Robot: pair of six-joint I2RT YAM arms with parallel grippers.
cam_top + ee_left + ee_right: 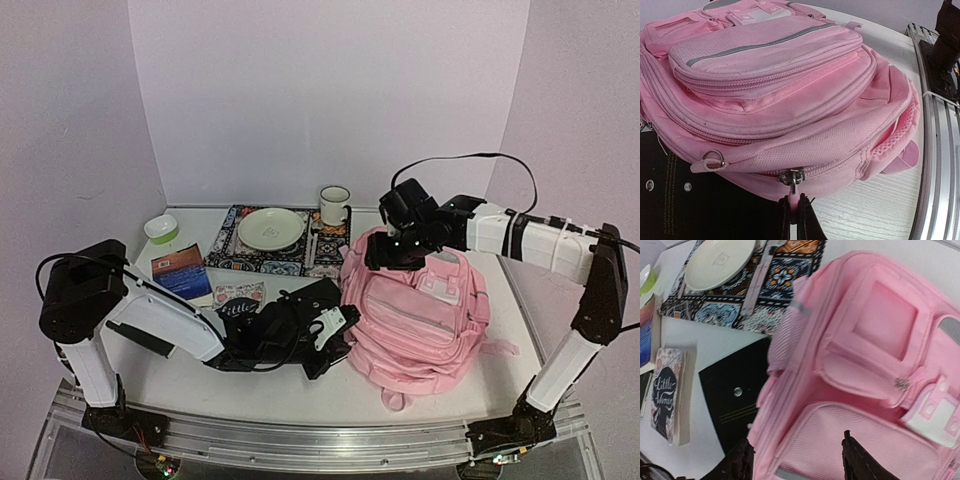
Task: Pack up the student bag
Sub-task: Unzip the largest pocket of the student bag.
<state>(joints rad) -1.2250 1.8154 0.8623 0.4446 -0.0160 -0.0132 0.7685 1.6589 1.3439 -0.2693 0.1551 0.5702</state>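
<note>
The student bag [420,320] is a big pink backpack lying front side up on the right half of the table. My left gripper [335,325] reaches its left edge and is shut on the pink zipper pull [794,199] of the side zip, just below the metal slider [792,177]. My right gripper [395,250] hovers over the bag's top end, open, its fingertips [847,440] spread above the pink fabric [865,340] with nothing between them. In the left wrist view the bag [790,100] fills much of the frame.
A black flat book [735,390] lies partly under the bag's left side. A "Little Women" book [238,298] and a blue book [180,270] lie further left. Behind are a patterned placemat [225,250] with a plate [270,228], a mug [334,205] and a green bowl [161,229].
</note>
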